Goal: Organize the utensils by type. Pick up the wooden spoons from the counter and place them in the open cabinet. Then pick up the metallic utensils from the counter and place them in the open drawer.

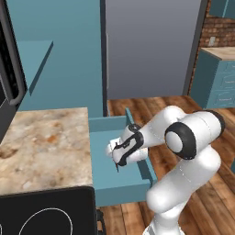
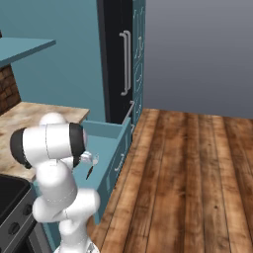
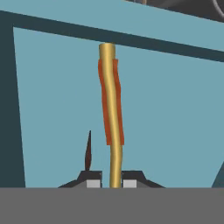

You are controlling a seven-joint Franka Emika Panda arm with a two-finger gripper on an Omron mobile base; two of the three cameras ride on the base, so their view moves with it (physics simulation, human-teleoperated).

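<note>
The gripper (image 3: pixel 112 183) hangs over the open drawer (image 1: pixel 120 181), its jaws closed almost together on the end of a slim gold utensil (image 3: pixel 112 109), which runs straight away from the fingertips (image 3: pixel 92 180) over the drawer's teal floor toward the far wall. In the hand view an orange-red band lies along the utensil's middle, plain floor spreads on both sides of it, and a thin dark sliver stands just beside the fingertip. The drawer juts from the edge of the counter (image 1: pixel 43 147) over the wooden floor (image 2: pixel 188 183).
</note>
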